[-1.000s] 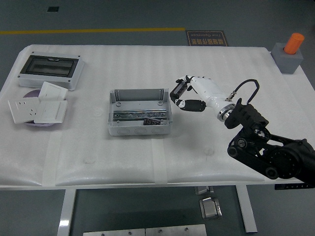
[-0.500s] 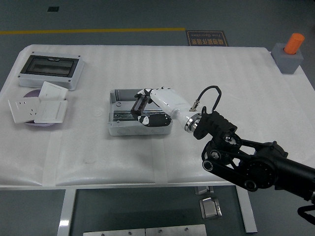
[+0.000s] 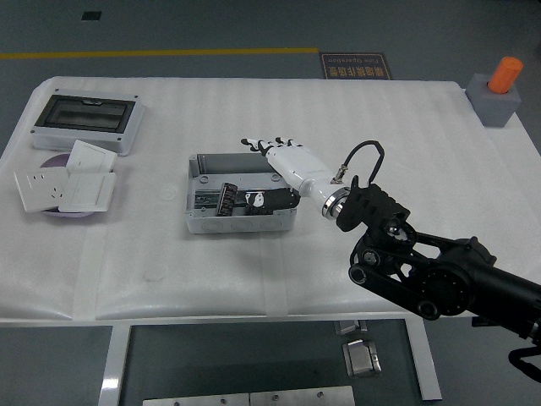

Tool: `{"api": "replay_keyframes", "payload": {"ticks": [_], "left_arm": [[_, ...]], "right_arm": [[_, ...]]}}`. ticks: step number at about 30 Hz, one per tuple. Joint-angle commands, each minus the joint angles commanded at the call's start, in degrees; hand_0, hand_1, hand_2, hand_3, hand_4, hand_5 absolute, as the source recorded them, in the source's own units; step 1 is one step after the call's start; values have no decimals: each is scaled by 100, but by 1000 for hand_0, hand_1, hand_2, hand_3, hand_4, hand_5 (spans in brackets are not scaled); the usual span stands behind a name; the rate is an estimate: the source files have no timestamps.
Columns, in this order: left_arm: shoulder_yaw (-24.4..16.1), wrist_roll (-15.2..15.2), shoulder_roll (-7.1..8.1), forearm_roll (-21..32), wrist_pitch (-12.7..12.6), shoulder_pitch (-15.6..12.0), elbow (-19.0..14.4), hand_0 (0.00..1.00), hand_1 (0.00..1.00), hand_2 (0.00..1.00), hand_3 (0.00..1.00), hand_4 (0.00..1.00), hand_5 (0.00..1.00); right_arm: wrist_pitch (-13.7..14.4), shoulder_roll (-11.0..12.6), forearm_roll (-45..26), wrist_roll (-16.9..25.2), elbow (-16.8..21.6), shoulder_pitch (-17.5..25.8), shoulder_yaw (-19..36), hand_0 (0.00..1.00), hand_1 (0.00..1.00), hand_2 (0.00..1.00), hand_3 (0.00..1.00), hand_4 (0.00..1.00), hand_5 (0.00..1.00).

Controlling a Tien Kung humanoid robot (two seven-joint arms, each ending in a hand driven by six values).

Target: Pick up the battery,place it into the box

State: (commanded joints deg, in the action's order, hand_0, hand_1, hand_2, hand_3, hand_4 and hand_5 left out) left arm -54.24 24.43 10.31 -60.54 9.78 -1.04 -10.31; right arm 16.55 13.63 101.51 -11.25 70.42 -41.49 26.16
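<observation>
Reaching in from your right, the right hand (image 3: 283, 156) sits over the far-right part of the box (image 3: 241, 194), w/ the fingers (image 3: 259, 143) spread flat and pointing left, pinching nothing. The thumb shows dark below the palm, down near the box's right wall. You can see the black arm (image 3: 431, 275) trailing back toward the lower right corner, a cable looping up by the wrist.

The battery (image 3: 226, 200) lies inside the box, a dark block tilted a bit, left of centre on the box floor and apart from the fingers. Another small dark item sits near the thumb, too blurred to tell what it is.

The box is a grey open enclosure near the middle of the white table (image 3: 338, 118). On your far left there's a breaker enclosure w/ a dark window (image 3: 84, 123), and just in front of it a few white wall switch plates (image 3: 72, 182) piled over a purple disc (image 3: 52, 162). At the far right corner a grey block w/ an orange cylinder (image 3: 499, 91) stands well apart from everything else.
</observation>
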Motion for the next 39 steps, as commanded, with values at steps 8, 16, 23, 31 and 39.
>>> {"api": "replay_keyframes", "payload": {"ticks": [8,16,23,31,39], "left_arm": [[28,-13,6,45,-6,5,0,623,649,469,543,627,185],[9,2,-25,35,3,-46,0,623,649,469,543,627,183],[8,-16,7,31,-3,-42,0,623,649,468,543,628,182],[-2,-18,57,8,-1,2,0,623,649,469,543,628,182],[-44,-2,90,-74,5,11,0,623,649,469,542,628,181]], "right_arm": [[124,579,-89,26,341,4,730,998,844,849,961,852,498],[380,1185,-475,297,776,636,1927,958,777,796,917,857,512],[572,1432,-1059,695,1081,1418,3148,795,746,776,871,858,515],[545,1624,-1483,948,1134,2185,4349,723,727,768,851,853,510],[536,1559,-1789,1190,1138,2637,5228,696,713,763,829,853,505]]}}
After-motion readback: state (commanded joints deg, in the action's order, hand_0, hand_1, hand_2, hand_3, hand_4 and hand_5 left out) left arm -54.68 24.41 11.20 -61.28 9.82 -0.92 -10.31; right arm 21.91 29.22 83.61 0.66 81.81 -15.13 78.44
